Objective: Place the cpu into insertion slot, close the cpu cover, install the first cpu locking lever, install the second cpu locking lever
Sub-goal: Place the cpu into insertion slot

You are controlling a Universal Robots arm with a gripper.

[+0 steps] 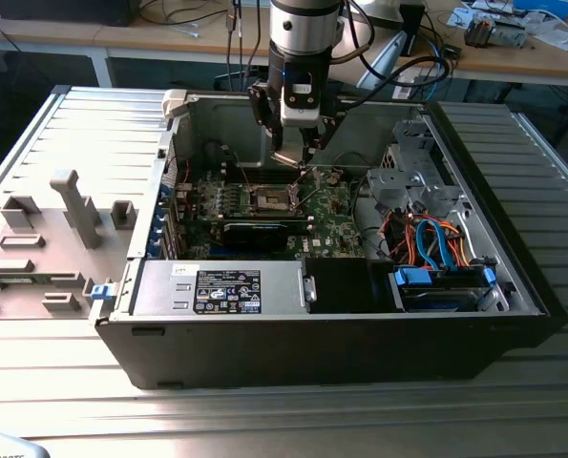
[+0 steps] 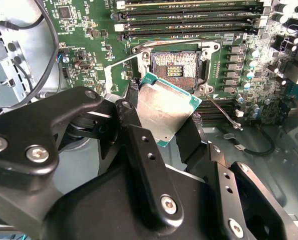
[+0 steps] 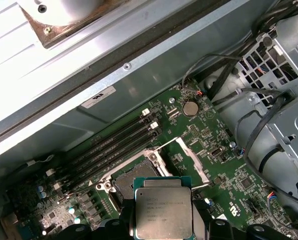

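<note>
My gripper (image 1: 298,160) hangs inside the open computer case, shut on the cpu (image 2: 169,107), a flat square chip with a dull silver top and green rim. In both wrist views the black fingers (image 2: 138,135) clamp two opposite edges of the cpu (image 3: 164,212). The chip is tilted and sits a little above and beside the insertion slot (image 2: 175,67), whose brownish contact field lies bare. On the green motherboard the insertion slot (image 1: 269,198) is just in front of the gripper. The cpu cover (image 3: 195,167) is swung open beside the socket. A thin wire lever (image 2: 224,112) sticks out loose next to it.
Long memory slots (image 2: 189,15) run along one side of the socket. A metal drive cage (image 1: 408,176) with orange and blue cables (image 1: 427,239) fills the case's side at the exterior view's right. A silver-grey power supply (image 1: 226,291) lies in front. Grey fixtures (image 1: 73,205) stand outside.
</note>
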